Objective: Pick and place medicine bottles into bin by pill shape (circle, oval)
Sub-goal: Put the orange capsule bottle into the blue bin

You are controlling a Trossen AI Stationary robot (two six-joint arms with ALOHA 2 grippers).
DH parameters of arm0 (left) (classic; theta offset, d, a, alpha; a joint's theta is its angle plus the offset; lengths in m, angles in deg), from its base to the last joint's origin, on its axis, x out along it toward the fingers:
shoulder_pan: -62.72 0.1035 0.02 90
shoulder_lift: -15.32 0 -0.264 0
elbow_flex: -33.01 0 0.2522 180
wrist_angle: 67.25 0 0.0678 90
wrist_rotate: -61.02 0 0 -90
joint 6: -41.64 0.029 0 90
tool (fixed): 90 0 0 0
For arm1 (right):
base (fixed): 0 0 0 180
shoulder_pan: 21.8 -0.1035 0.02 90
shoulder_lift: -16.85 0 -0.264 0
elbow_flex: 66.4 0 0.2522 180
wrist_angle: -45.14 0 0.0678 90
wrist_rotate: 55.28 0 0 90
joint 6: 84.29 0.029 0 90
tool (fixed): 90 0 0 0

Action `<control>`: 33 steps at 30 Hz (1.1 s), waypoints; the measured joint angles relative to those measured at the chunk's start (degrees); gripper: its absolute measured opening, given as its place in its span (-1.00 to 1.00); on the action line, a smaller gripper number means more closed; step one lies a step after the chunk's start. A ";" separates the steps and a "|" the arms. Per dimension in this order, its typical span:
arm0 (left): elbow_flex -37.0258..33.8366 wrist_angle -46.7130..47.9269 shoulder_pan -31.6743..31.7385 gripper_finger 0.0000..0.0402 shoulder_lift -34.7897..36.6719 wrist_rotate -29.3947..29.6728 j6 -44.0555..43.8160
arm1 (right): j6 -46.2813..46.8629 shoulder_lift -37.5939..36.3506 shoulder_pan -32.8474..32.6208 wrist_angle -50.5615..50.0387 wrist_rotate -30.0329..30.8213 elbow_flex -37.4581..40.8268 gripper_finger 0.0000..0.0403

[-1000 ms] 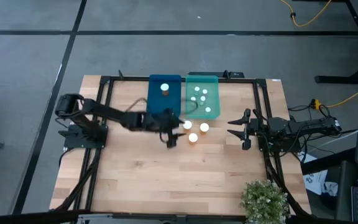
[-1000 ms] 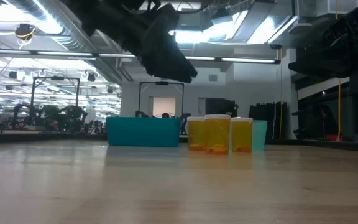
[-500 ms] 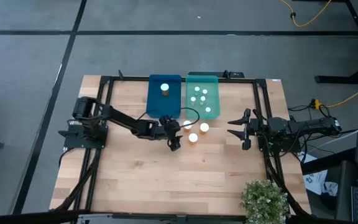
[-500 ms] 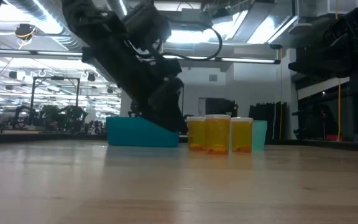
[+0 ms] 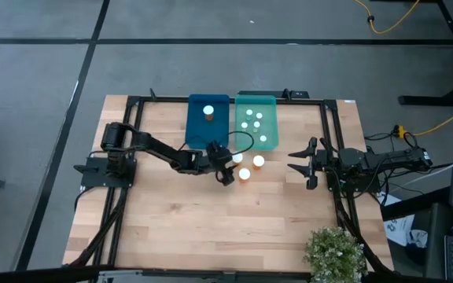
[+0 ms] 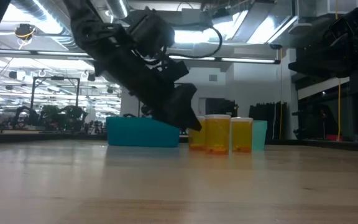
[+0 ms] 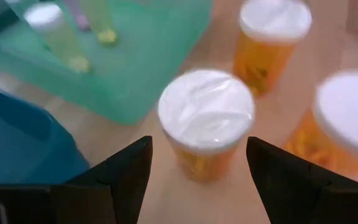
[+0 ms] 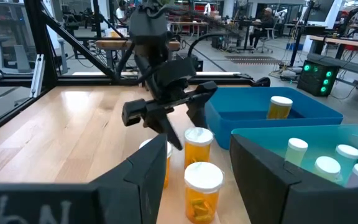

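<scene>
Three orange-amber bottles with white caps stand upright on the table in front of the bins: one [image 5: 237, 159], one [image 5: 258, 161] and one [image 5: 244, 174]. My left gripper [image 5: 226, 171] is low over the table and open. Its fingers stand on either side of the first bottle [image 7: 206, 115] without touching it. A fourth orange bottle [image 5: 208, 111] stands in the blue bin [image 5: 199, 130]. Several small pale bottles [image 5: 252, 119] stand in the green bin [image 5: 267, 101]. My right gripper [image 5: 297, 166] waits open at the table's right side.
The two bins stand side by side at the table's far middle, just beyond the loose bottles. A potted plant [image 5: 334, 251] sits at the near right corner. A black frame [image 5: 132, 141] runs around the table. Bare wood lies toward the near edge.
My left gripper has come down from well above the table to bottle height. It has moved a little toward the table's right edge, up to the nearest orange bottle. The bottles have stayed where they were.
</scene>
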 joint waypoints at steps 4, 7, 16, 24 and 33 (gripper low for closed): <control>0.03 -0.87 0.82 0.26 0.09 0.05 0.00 | -0.03 0.00 -0.01 -0.02 0.00 0.00 -0.12; 0.06 -2.93 0.82 0.26 -0.35 -0.54 -0.02 | -0.04 0.00 0.01 -0.01 0.00 0.00 -0.12; 3.31 -5.91 0.74 0.26 -5.89 -3.14 0.04 | 0.01 0.00 0.00 0.01 0.00 0.00 -0.12; 7.52 -6.13 0.46 0.25 -6.62 -2.88 4.87 | -0.07 0.00 -0.01 -0.02 0.00 0.00 -0.12; 7.91 -3.43 -0.40 -0.04 -6.33 -2.60 4.40 | -0.02 0.00 0.01 0.00 0.00 0.00 -0.12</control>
